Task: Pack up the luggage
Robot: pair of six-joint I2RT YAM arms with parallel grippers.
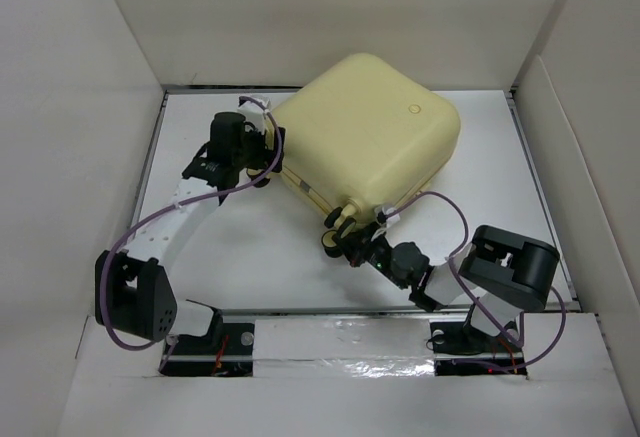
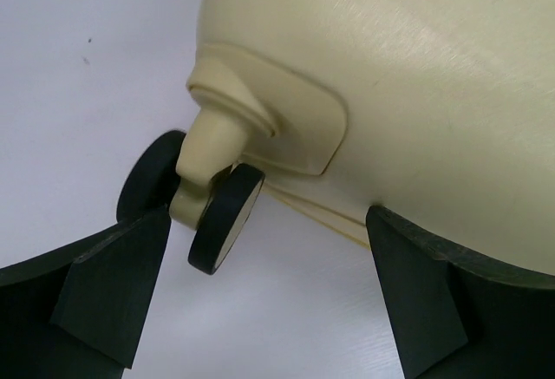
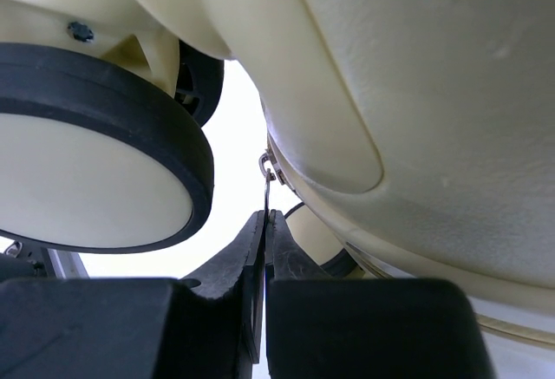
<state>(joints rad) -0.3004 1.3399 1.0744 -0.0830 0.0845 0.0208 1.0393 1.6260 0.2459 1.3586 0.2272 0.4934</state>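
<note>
Nearest the arm bases, the right gripper (image 3: 264, 218) sits at the near corner of the large pale yellow hard-shell suitcase (image 1: 370, 127), its fingers pressed together on what looks like a thin metal zipper pull (image 3: 266, 169), just beside a black-rimmed yellow wheel (image 3: 87, 188); the suitcase lies flat and skewed on the white table (image 1: 250, 267), lid down, a small round emblem (image 1: 413, 110) facing up; farther off, at its left side, the left gripper (image 2: 269, 249) stands wide apart, straddling another small wheel (image 2: 224, 218) without touching the shell, so it holds nothing. Since nothing braces the case, a tug on the pull would probably drag or spin the whole shell across the smooth table instead of running the zip; the thin pull could also slip out of so narrow a pinch; and if the left fingers (image 2: 113, 284) close here they may catch the wheel rather than the body. As for contents, the case looks shut, so whether anything is packed inside cannot be told.
</note>
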